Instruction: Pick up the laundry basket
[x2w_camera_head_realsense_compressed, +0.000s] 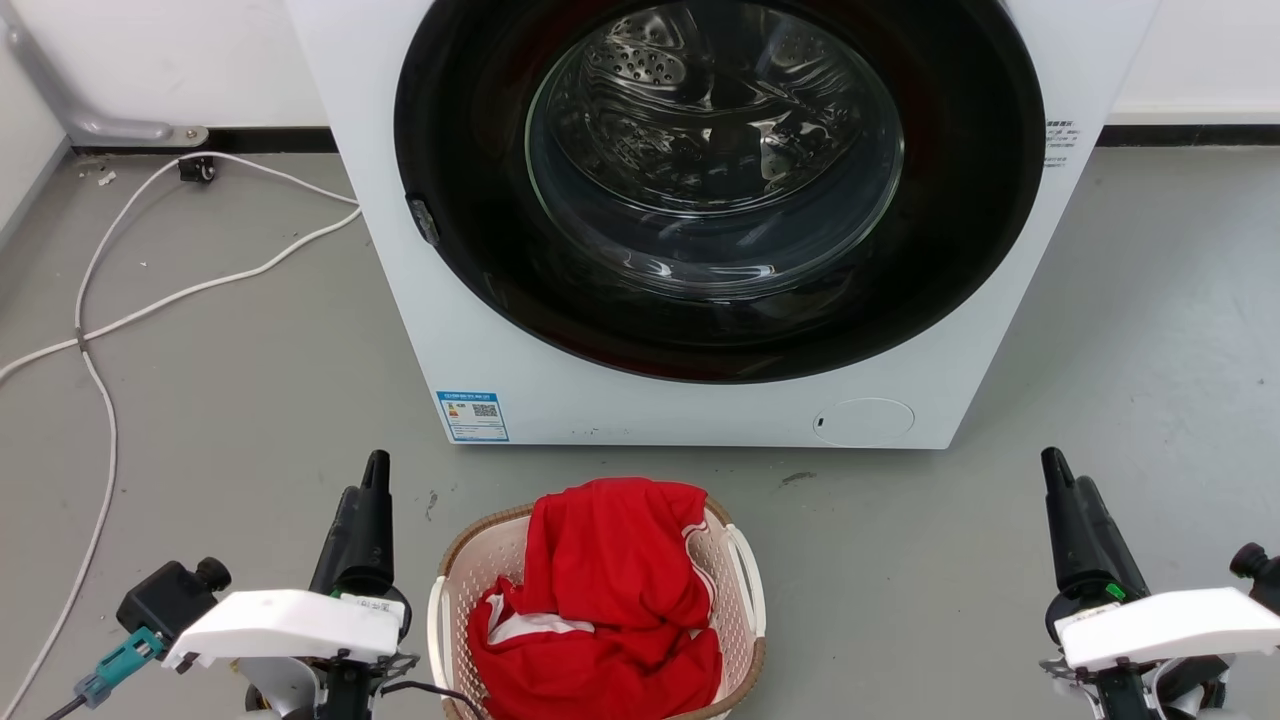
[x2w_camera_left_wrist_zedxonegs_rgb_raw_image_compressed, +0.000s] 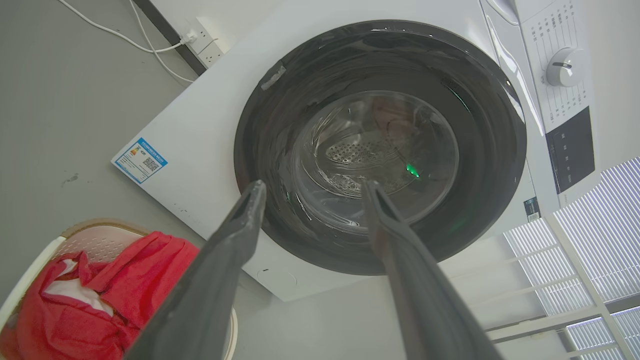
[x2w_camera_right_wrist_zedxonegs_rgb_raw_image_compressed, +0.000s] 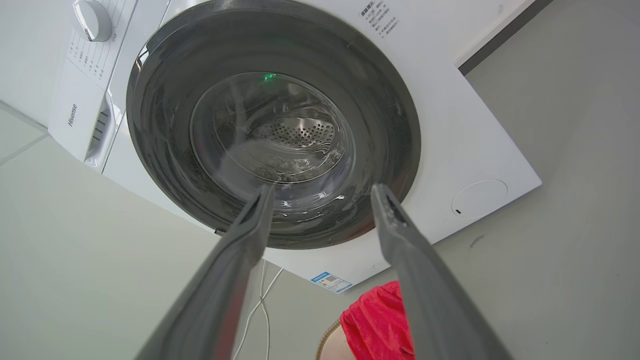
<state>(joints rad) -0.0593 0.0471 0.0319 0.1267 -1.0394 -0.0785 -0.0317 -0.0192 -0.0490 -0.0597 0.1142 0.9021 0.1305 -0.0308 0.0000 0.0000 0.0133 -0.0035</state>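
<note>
The laundry basket (x2w_camera_head_realsense_compressed: 468, 578) stands on the grey floor in front of the washing machine, low in the head view's middle. It is pale pink with perforated walls, a brown rim and a white handle on each side. A red garment (x2w_camera_head_realsense_compressed: 600, 590) with white trim is heaped in it. My left gripper (x2w_camera_head_realsense_compressed: 375, 472) hovers to the basket's left and my right gripper (x2w_camera_head_realsense_compressed: 1055, 466) well to its right, both apart from it. The left wrist view shows the left gripper (x2w_camera_left_wrist_zedxonegs_rgb_raw_image_compressed: 315, 187) open and the basket (x2w_camera_left_wrist_zedxonegs_rgb_raw_image_compressed: 100, 241) at lower left. In the right wrist view, the right gripper (x2w_camera_right_wrist_zedxonegs_rgb_raw_image_compressed: 325, 192) is open, with the basket's rim (x2w_camera_right_wrist_zedxonegs_rgb_raw_image_compressed: 327, 340) at the bottom edge.
A white front-loading washing machine (x2w_camera_head_realsense_compressed: 700, 410) with a round dark glass door stands just behind the basket. A white cable (x2w_camera_head_realsense_compressed: 100, 400) trails over the floor at the left to a wall socket (x2w_camera_left_wrist_zedxonegs_rgb_raw_image_compressed: 207, 42). Open grey floor lies on both sides of the basket.
</note>
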